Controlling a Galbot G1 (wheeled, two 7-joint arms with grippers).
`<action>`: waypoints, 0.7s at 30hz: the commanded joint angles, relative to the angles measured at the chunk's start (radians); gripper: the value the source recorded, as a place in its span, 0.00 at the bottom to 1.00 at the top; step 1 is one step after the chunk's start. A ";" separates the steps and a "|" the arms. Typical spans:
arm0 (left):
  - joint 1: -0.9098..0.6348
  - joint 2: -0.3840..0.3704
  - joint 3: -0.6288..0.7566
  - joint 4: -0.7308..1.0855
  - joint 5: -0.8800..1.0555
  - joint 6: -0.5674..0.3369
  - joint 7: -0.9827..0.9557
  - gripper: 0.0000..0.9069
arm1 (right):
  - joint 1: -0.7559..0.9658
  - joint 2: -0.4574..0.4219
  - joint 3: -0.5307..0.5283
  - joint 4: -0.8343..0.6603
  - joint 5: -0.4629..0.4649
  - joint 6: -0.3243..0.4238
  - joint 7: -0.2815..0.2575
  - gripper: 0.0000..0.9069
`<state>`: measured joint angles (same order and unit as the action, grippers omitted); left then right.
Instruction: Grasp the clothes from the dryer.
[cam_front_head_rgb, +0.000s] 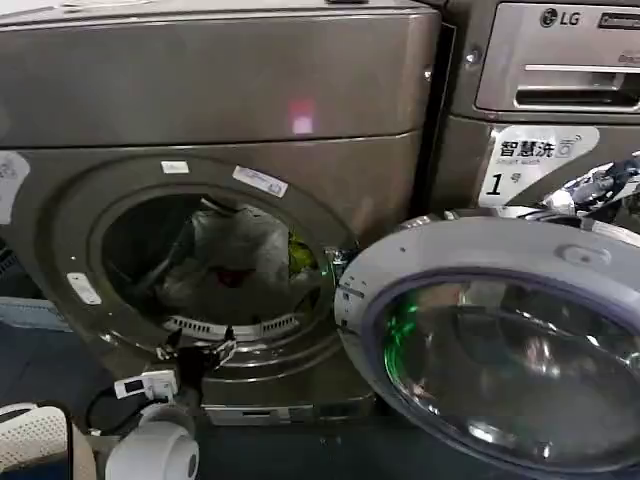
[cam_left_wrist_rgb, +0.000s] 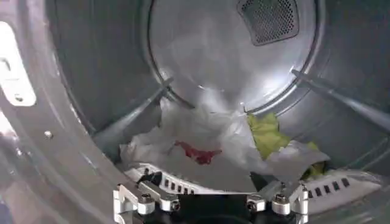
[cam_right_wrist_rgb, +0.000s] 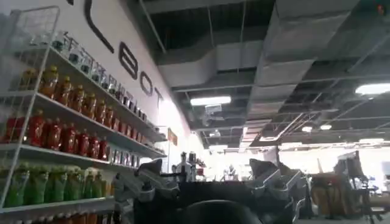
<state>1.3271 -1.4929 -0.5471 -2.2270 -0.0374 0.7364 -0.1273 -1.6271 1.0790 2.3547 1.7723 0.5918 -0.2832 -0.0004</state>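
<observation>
The clothes (cam_left_wrist_rgb: 207, 146) lie heaped low in the drum of the dryer (cam_front_head_rgb: 200, 100), ungrasped. My left pincer (cam_front_head_rgb: 195, 350) hovers at the porthole lip, spread and empty. I judge the grasp pending. Right pincer (cam_right_wrist_rgb: 213, 189) points away, empty.

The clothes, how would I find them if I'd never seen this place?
Look at the big bronze-grey dryer with its round door swung open to the right. Peek through the round hole into the shiny drum: the clothes lie in a crumpled heap at the bottom. They are the only soft thing there, white and pale grey with a small red patch and a lime-green piece.
</observation>
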 joint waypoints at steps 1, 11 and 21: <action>-0.001 0.000 0.000 0.004 0.004 0.049 0.001 1.00 | 0.000 -0.001 0.001 0.000 -0.001 0.000 0.000 1.00; -0.050 0.008 -0.005 0.029 0.028 0.049 0.004 1.00 | -0.004 0.002 -0.001 -0.002 0.000 0.028 0.003 1.00; -0.239 0.022 -0.011 0.192 0.044 0.049 0.018 1.00 | -0.012 -0.002 0.011 -0.011 0.006 0.040 0.009 1.00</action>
<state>1.2392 -1.4776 -0.5546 -2.1629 -0.0011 0.7364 -0.1166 -1.6387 1.0827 2.3645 1.7626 0.5960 -0.2492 0.0070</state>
